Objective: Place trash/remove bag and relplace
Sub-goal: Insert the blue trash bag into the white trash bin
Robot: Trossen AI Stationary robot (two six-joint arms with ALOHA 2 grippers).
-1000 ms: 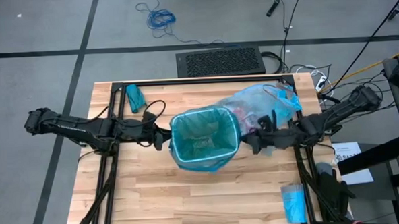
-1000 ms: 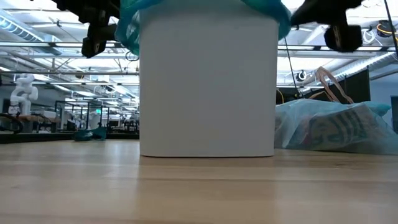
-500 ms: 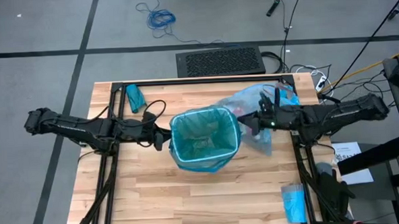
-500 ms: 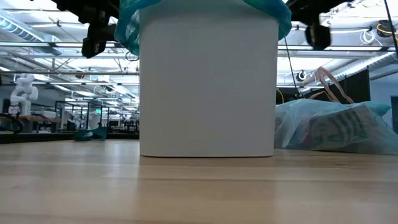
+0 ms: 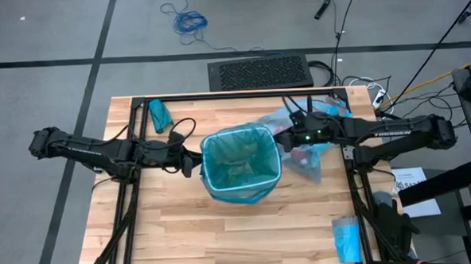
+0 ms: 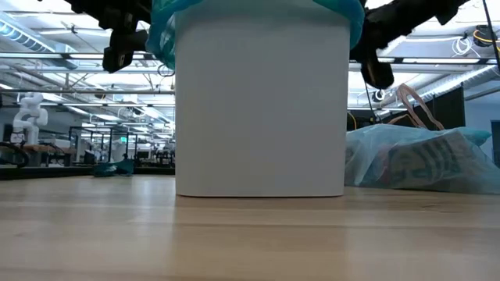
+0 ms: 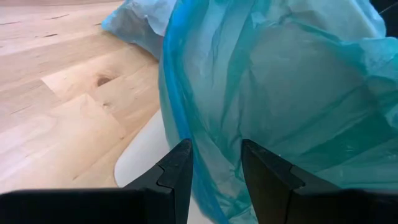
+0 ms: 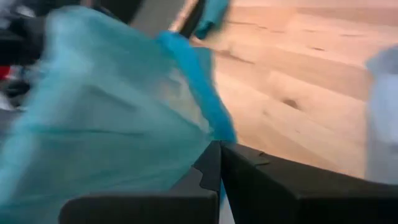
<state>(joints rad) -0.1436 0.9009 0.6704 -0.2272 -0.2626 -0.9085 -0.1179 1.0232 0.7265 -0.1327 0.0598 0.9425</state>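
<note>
bin point(image 6: 262, 109): wearing teal liner point(image 5: 241, 167), nothing showing inside
left gripper point(image 7: 214, 165): part-open at liner rim
right gripper point(image 5: 282, 139): clenched, empty, nearing rim
sky-blue bag point(image 6: 426, 160): lying beside bin, holding trash

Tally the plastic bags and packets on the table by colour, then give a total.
Teal-green: 2, the liner in the white bin and the small folded packet.
Pale blue: 2, the filled bag and the folded packet.
Total: 4

Both arms reach inward, left claw point(image 5: 194, 163) apparently part-open, right claw point(image 5: 281, 139) with fingers pressed together.
</note>
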